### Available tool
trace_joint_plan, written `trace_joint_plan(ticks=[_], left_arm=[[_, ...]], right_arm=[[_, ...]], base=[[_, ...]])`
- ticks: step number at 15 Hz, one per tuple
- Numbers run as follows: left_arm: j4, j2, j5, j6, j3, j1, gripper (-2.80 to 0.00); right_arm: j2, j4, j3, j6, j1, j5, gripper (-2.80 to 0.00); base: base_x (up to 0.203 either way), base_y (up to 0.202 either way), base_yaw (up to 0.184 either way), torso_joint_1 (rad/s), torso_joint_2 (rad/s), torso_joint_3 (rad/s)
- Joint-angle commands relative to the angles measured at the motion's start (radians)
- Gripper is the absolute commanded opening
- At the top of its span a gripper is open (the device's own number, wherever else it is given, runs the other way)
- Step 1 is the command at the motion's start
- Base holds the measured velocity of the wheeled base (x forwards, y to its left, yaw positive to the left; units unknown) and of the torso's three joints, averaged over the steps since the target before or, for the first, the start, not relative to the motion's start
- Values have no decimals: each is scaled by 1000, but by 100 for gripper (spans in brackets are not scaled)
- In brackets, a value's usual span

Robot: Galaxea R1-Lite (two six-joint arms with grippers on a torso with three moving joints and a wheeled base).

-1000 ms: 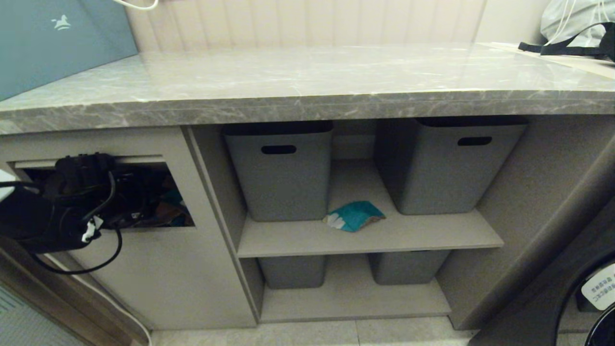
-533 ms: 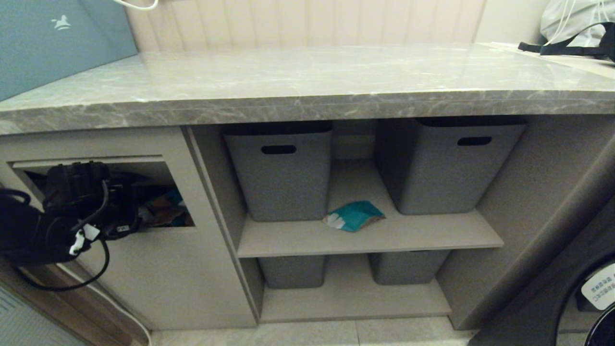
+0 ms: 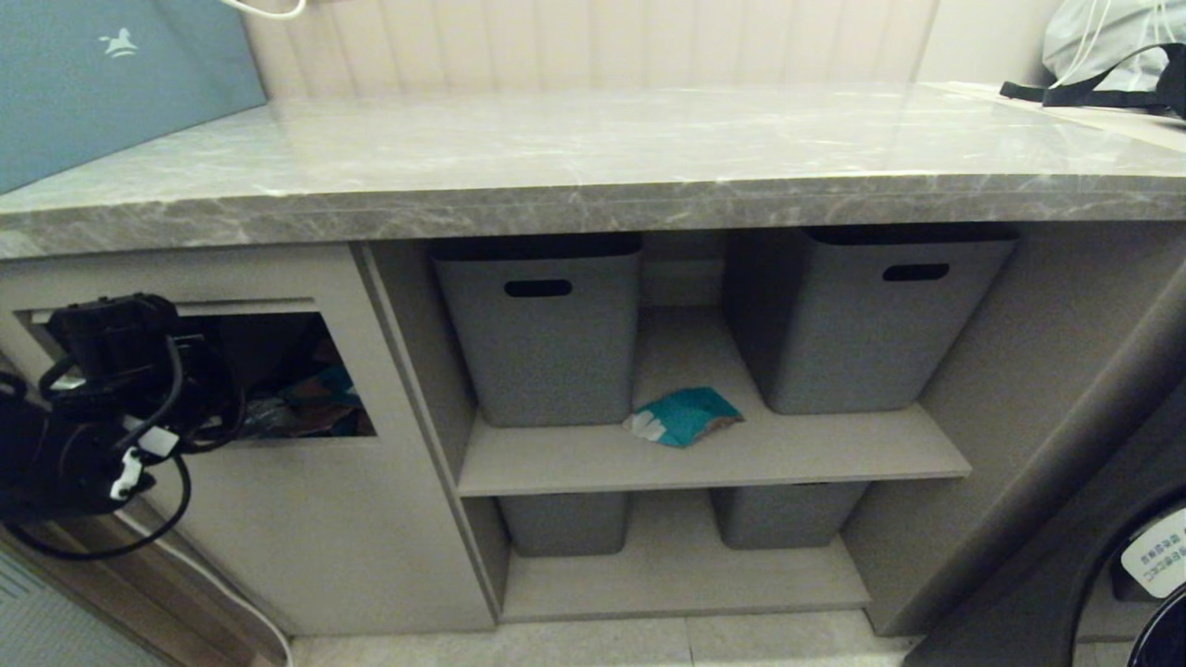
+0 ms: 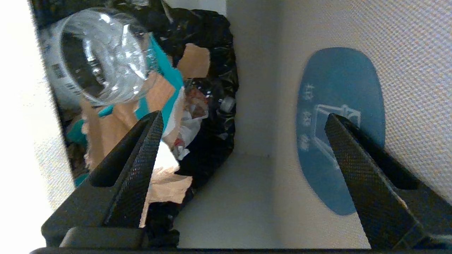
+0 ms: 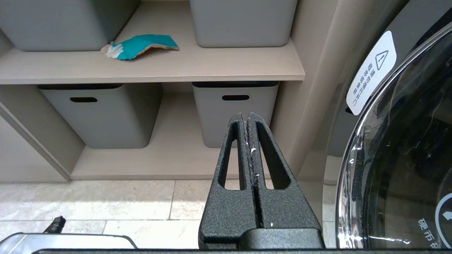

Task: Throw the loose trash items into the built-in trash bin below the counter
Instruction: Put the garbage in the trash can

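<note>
My left gripper hangs at the mouth of the built-in trash bin, open, with nothing between its fingers. The flap with the blue oval icon stands pushed inward beside one finger. Inside lie a black liner, a clear bottle and the turquoise card with brown cardboard back. A wrinkly teal packet lies on the middle shelf between two tubs, under the marble counter. My right gripper is shut and empty, low over the floor, outside the head view.
Grey tubs with slot handles stand on the shelves, with two more below. A blue-grey bag with a horse logo sits on the counter's left. A round glass appliance door is at the right.
My left gripper has shifted leftward at the mouth of the bin opening and its jaws have spread wider. The turquoise card stays inside the bin. The right arm has not moved.
</note>
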Motion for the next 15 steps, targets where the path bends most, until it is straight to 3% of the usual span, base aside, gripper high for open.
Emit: trace_joint_plan(ticks=[1, 4, 8, 15], left_arm=[[-25, -21, 0, -7, 1, 1, 0], [-22, -39, -5, 1, 43, 0, 0], [-19, -82, 13, 90, 182, 1, 0], [-24, -197, 67, 92, 331, 6, 0]], right_arm=[[-1, 0, 0, 0, 0, 0, -280], [-1, 0, 0, 0, 0, 0, -280], [-1, 0, 0, 0, 0, 0, -280], [-1, 0, 0, 0, 0, 0, -280]], base=[[0, 0, 0, 0, 0, 0], [0, 0, 0, 0, 0, 0], [0, 0, 0, 0, 0, 0], [0, 0, 0, 0, 0, 0]])
